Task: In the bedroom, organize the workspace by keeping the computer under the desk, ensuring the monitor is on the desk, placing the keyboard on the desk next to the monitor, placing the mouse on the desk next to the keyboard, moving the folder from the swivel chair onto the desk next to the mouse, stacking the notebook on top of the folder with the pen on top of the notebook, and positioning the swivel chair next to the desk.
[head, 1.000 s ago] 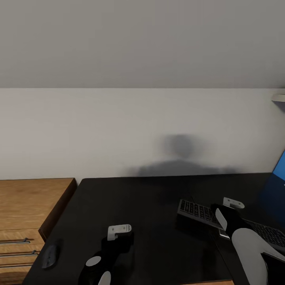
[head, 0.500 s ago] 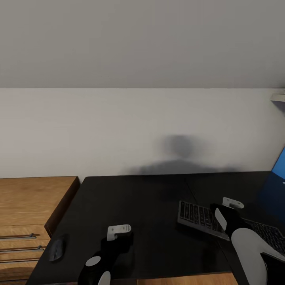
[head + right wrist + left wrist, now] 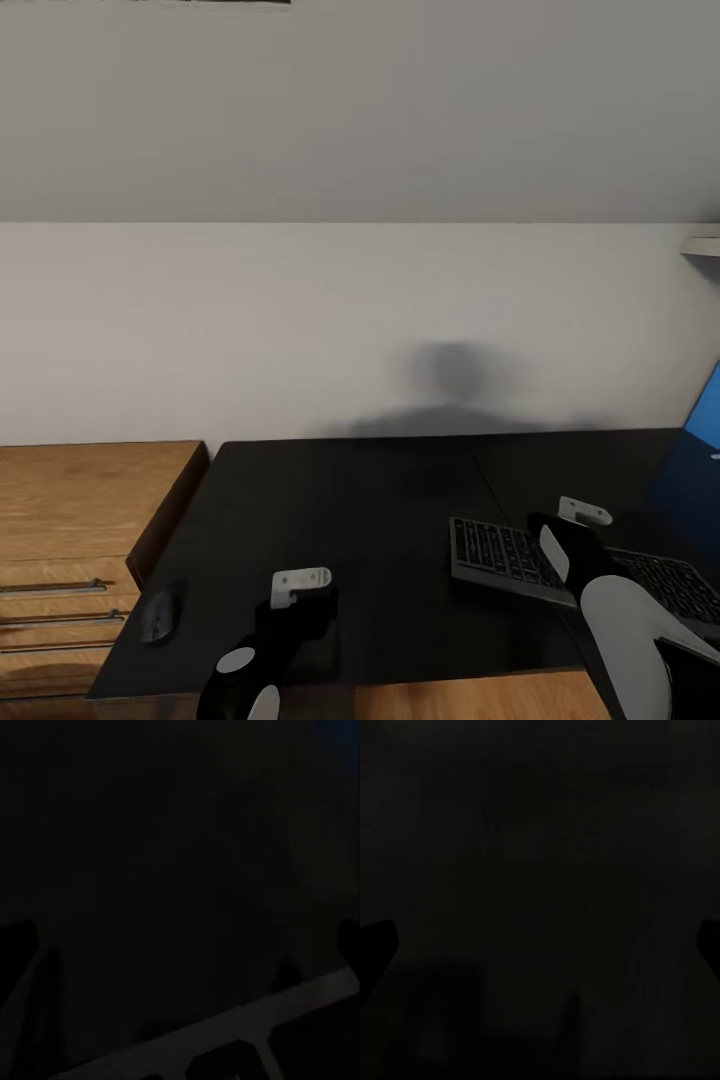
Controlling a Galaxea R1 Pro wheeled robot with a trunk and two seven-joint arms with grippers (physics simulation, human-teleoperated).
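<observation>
Head view: keyboard (image 3: 520, 555) raised off desk, mouse (image 3: 159, 616) on desk (image 3: 340, 520) | both jaws: cannot tell

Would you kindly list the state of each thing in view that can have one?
mouse: flat on the desk near its left edge, untouched.
keyboard: tilted and raised off the desk, partly hidden by the right arm.
monitor: lit blue, cut off by the picture's edge.
desk: black top, bearing mouse.
drawers: closed.
left end effector: over the desk; opening unclear.
right end effector: over the keyboard; opening unclear.

Desk (image 3: 350, 520) centre open between mouse (image 3: 159, 616) and keyboard (image 3: 500, 550); monitor (image 3: 700, 450) blocks right edge.
</observation>
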